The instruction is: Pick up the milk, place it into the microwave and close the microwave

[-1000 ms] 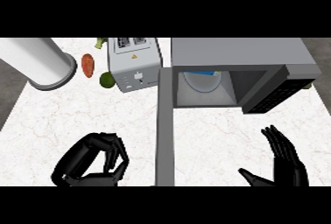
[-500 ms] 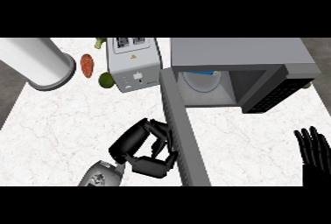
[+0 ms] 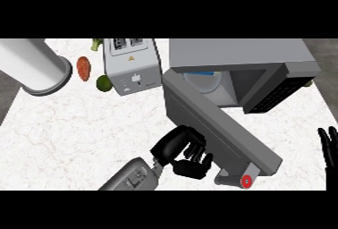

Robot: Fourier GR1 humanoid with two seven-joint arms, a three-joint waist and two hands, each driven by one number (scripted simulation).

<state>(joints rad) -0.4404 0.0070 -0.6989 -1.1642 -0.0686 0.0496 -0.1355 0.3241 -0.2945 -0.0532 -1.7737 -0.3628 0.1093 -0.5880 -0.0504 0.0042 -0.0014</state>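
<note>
Grey microwave [image 3: 238, 58] at one o'clock holds the milk [image 3: 201, 80]; left hand [image 3: 185, 152], clenched and empty, presses the door [image 3: 211, 129] and might slip off; right hand [image 3: 328, 147] relaxed at four o'clock

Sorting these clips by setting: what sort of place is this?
Most likely a kitchen counter: a grey microwave with its door open, a silver two-slot toaster and a white marbled countertop.

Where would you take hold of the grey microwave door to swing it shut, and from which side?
Push on the grey microwave door near its free end, by the red-dotted corner, coming from its outer left face, where the left hand is. That end is farthest from the hinge at the microwave.
</note>
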